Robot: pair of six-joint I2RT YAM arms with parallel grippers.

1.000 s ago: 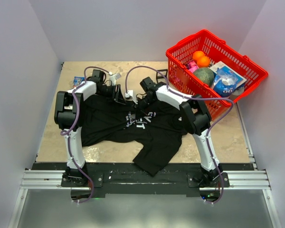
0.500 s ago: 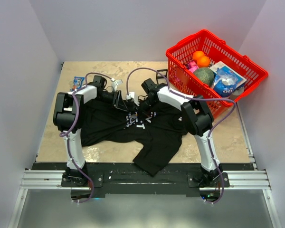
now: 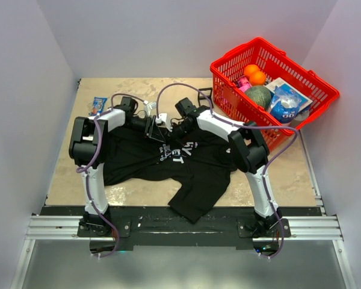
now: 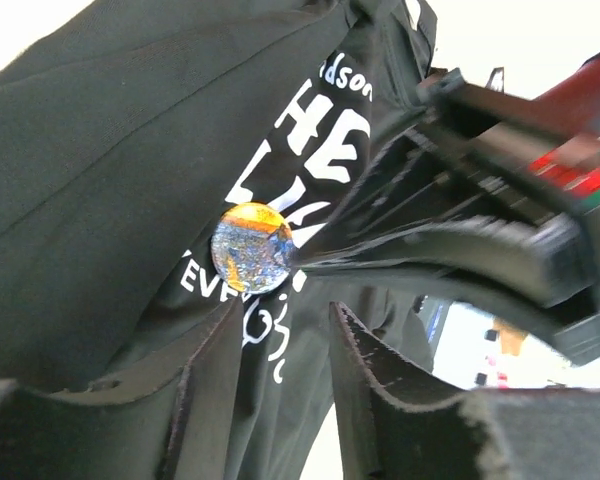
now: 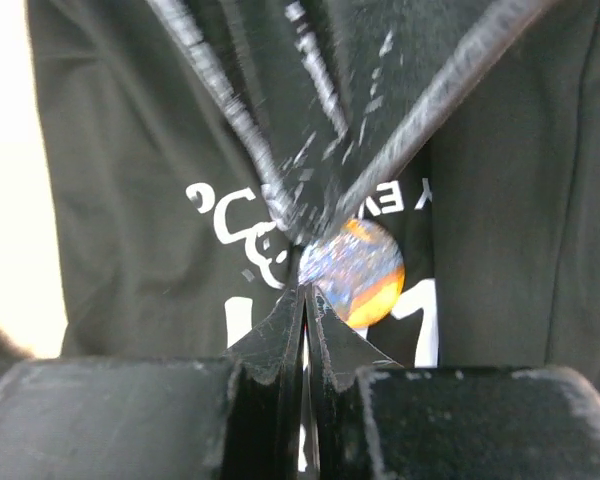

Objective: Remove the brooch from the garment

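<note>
table (image 3: pixel 63 177): tan, mottled, boxed by pale grey walls (image 3: pixel 168 36) | red basket (image 3: pixel 228 90): far right corner | shirt (image 3: pixel 132 158): black, mid-table | brooch (image 4: pixel 252 248): on its white lettering | left gripper (image 4: pixel 282 310): spread, beside brooch | right gripper (image 5: pixel 305 300): pressed together at brooch's rim

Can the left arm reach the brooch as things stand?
Probably yes. The brooch lies exposed on the shirt just ahead of the left gripper, jaws open; the right gripper crowds one edge.
</note>
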